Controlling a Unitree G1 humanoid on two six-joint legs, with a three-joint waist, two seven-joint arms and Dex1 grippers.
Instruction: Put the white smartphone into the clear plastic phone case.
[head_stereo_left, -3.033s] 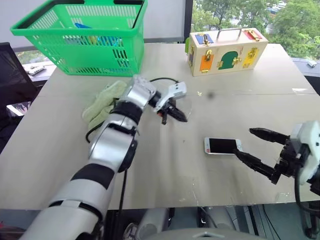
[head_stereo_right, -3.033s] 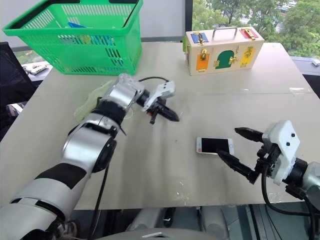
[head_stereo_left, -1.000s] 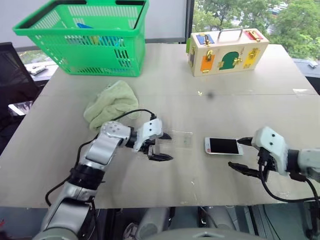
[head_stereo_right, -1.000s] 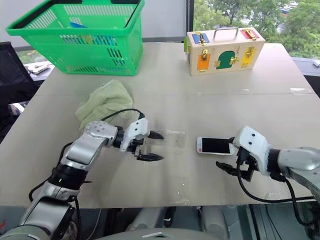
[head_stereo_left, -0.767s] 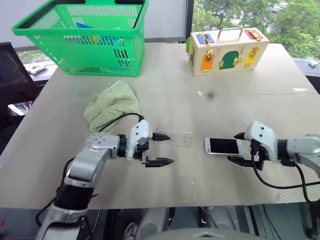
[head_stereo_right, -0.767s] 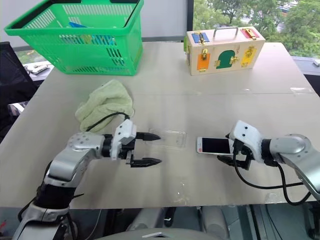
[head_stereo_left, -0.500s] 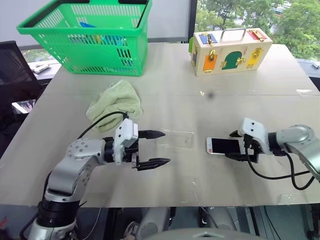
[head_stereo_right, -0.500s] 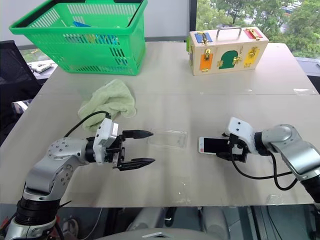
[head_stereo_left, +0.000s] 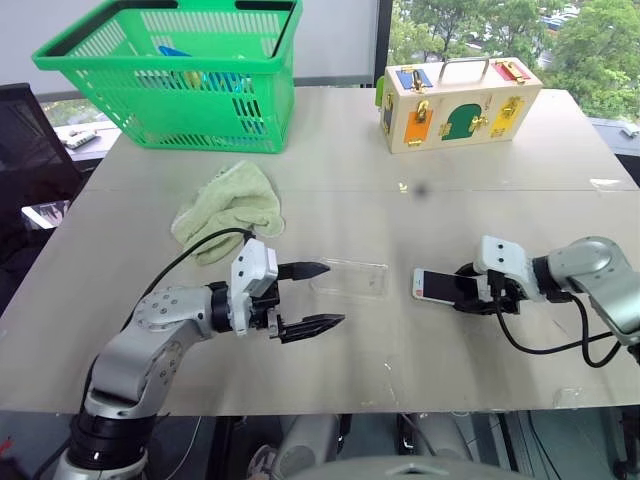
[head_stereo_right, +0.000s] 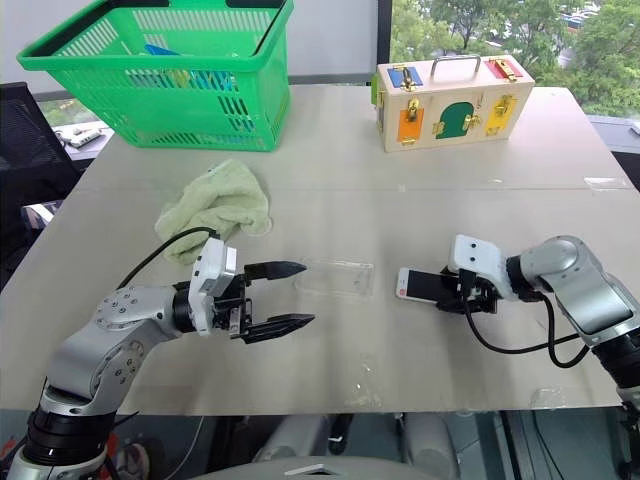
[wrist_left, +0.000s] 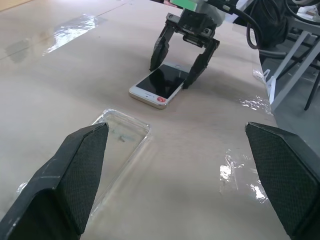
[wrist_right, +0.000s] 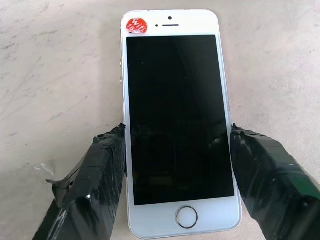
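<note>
Saw right tool (wrist_right: 176, 165) clamped on white smartphone (wrist_right: 176, 115) w/ fingers on both long edges, toward counter's (head_stereo_left: 400, 150) right edge, clear plastic phone case (head_stereo_left: 350, 277) beside, left tool (head_stereo_left: 320, 297) spread open nr case.

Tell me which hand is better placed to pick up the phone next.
Right. The right hand already straddles the white smartphone, fingers against both long edges. The left hand hangs open beside the clear plastic phone case, away from the phone.

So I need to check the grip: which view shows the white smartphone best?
The right wrist view: the white smartphone lies screen-up between the right gripper jaws. The eye views show it small, the left wrist view distant.
</note>
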